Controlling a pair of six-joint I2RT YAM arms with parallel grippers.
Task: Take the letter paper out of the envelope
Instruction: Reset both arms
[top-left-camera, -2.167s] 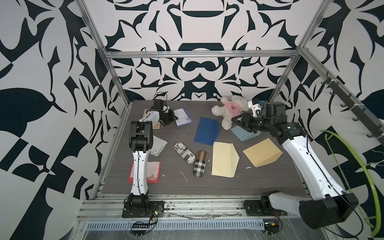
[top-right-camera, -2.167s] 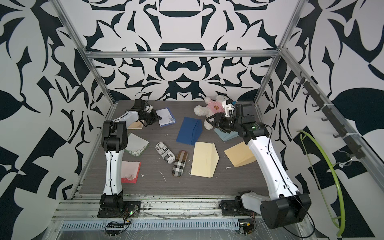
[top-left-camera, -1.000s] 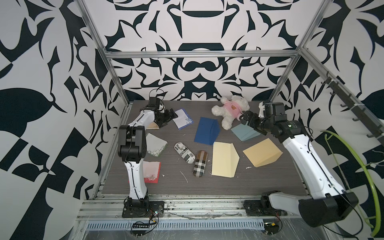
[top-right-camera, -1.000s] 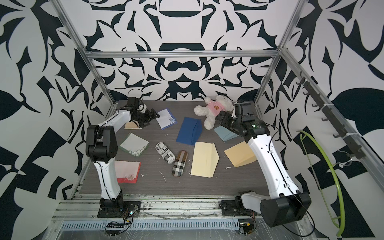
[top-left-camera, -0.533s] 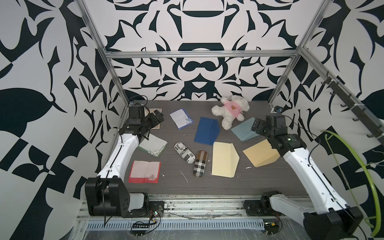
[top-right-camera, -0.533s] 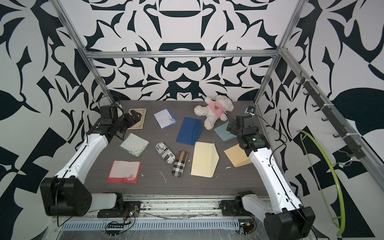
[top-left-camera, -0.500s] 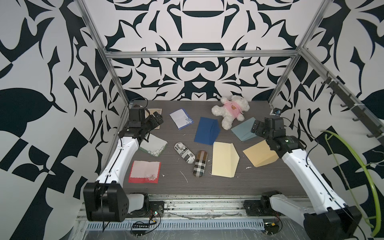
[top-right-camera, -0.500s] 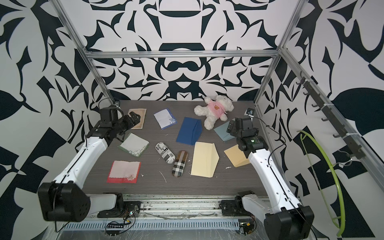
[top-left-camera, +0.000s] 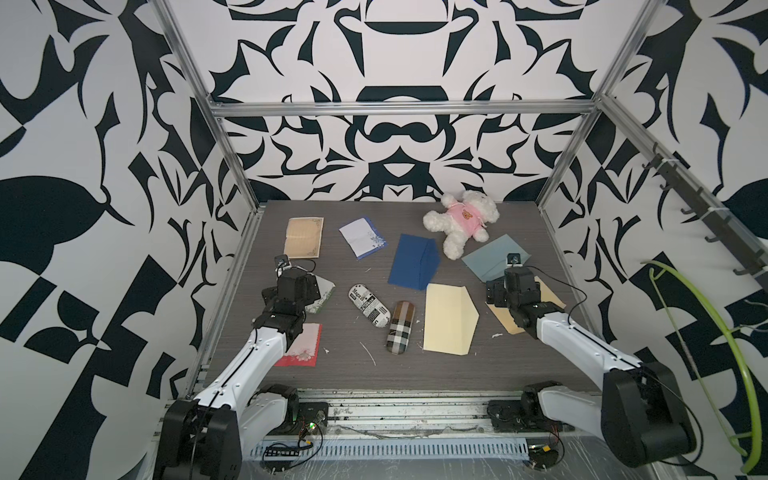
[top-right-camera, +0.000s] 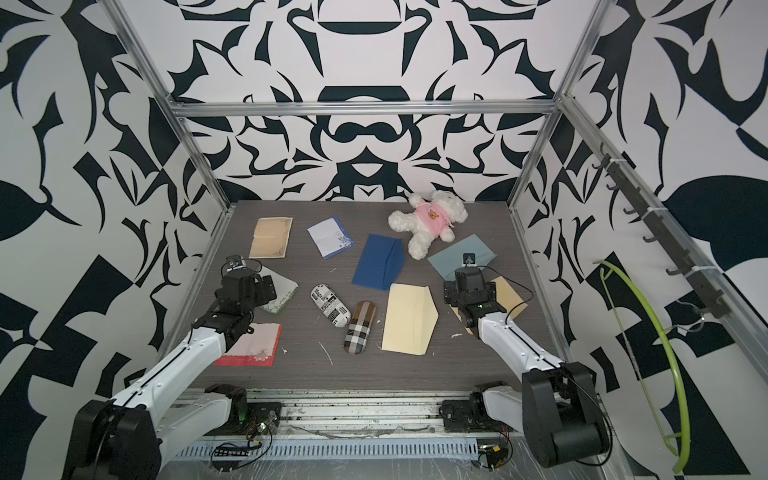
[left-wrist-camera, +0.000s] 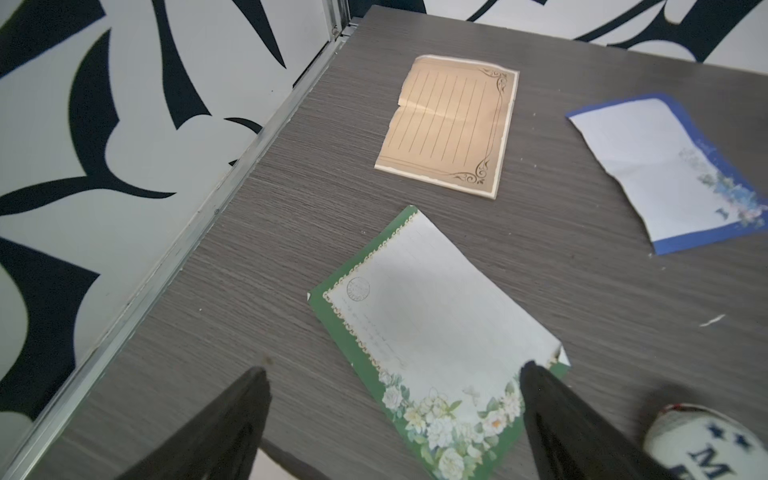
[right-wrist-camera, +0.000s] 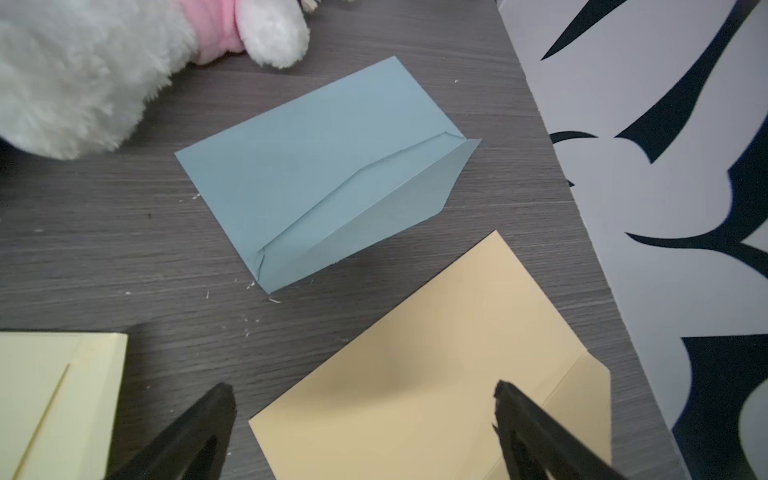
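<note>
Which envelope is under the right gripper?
The orange-tan paper envelope: the open right gripper hangs over it, while the light blue envelope lies beyond its fingertips.

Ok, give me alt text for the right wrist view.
A light blue envelope lies flat on the grey table, flap open, no paper showing. The right gripper hangs above a tan envelope, black fingers open, with a pale yellow envelope and a white plush bear nearby.
</note>
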